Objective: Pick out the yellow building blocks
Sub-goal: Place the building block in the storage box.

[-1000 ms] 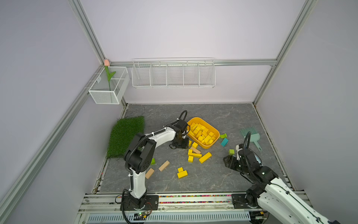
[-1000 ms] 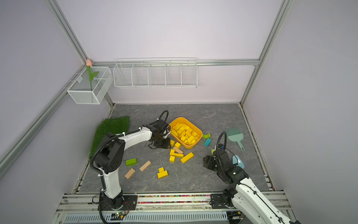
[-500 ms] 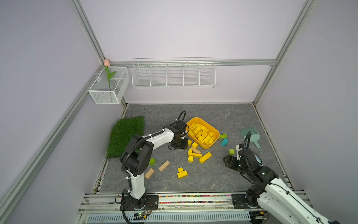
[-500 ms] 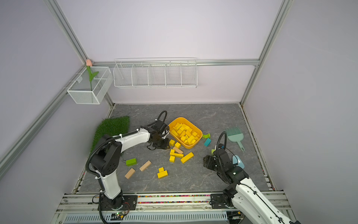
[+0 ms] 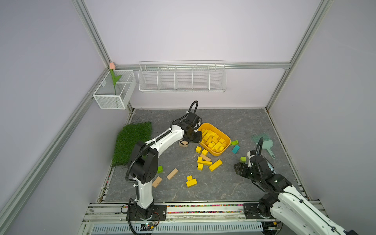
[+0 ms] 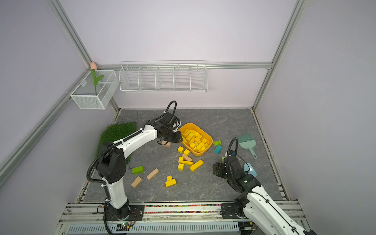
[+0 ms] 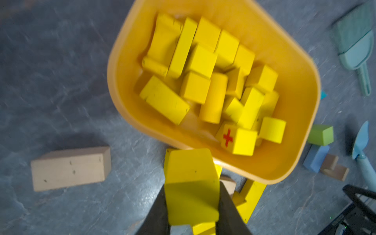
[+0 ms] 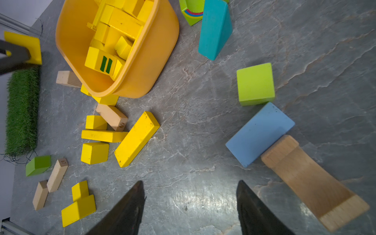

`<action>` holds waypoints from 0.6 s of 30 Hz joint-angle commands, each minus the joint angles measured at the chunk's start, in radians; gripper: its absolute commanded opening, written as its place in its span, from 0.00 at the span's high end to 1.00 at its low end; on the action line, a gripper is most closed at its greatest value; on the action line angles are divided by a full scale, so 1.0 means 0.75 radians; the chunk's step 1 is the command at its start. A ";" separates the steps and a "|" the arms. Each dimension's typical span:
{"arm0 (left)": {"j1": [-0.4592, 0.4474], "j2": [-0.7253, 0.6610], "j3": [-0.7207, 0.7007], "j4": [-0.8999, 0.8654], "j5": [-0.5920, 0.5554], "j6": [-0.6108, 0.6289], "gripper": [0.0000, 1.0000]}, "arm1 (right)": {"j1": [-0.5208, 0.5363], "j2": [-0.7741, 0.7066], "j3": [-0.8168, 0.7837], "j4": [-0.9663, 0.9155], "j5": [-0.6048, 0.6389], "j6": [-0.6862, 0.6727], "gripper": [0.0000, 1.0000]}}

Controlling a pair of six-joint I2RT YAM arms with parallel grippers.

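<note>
Yellow painted wood is mostly gathered in one place. The yellow building blocks [image 5: 213,140] are heaped in an orange-yellow plastic tub [image 5: 216,154] near the middle of the grey floor: cubes, bars, a cylinder [image 7: 213,97] and a cube with a red cross [image 7: 238,140], lying at all angles.

One more yellow block [image 7: 191,166] is pinched between the fingers of the left gripper [image 7: 192,195], just at the end of the tub nearest that arm. Its long axis runs out along the fingers, with the free end toward the tub's rim.

Outside the tub a loose cluster lies close to its wall. A long bar [image 8: 136,139] lies flat and slanted, and a thin bar [image 8: 103,136] butts end-on against its side. A few cubes and a tan block [image 8: 112,117] sit among them. Two more yellow pieces [image 5: 191,181] touch each other nearer the front rail.

The left arm [image 5: 162,140] reaches far forward from its base, forearm low and wrist turned down. The right arm [image 5: 284,193] crouches close to its base. The fingers of the right gripper [image 8: 191,203] are spread wide over bare floor with nothing between them.

Near that gripper sit a lime cube [image 8: 255,83] and a blue block [image 8: 259,134]; the blue block touches a curved tan piece [image 8: 313,183].

On the walls hang a wire rack [image 5: 182,81] split into compartments and a mesh box [image 5: 109,101], which holds a fake tulip [image 5: 112,65].
</note>
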 commanded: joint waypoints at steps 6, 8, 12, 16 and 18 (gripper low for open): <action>-0.001 0.350 0.506 -0.315 -0.102 0.107 0.72 | -0.012 -0.053 -0.028 0.017 -0.015 -0.009 0.27; -0.001 0.436 0.624 -0.343 -0.116 0.118 0.71 | -0.014 -0.051 -0.028 0.018 -0.019 -0.014 0.27; 0.001 0.599 0.865 -0.398 -0.103 0.152 0.70 | -0.017 -0.043 -0.031 0.026 -0.027 -0.016 0.27; 0.005 0.770 1.135 -0.490 -0.076 0.167 0.69 | -0.018 -0.046 -0.034 0.027 -0.031 -0.020 0.27; 0.005 0.822 1.207 -0.504 -0.075 0.161 0.69 | -0.019 -0.054 -0.035 0.026 -0.031 -0.023 0.27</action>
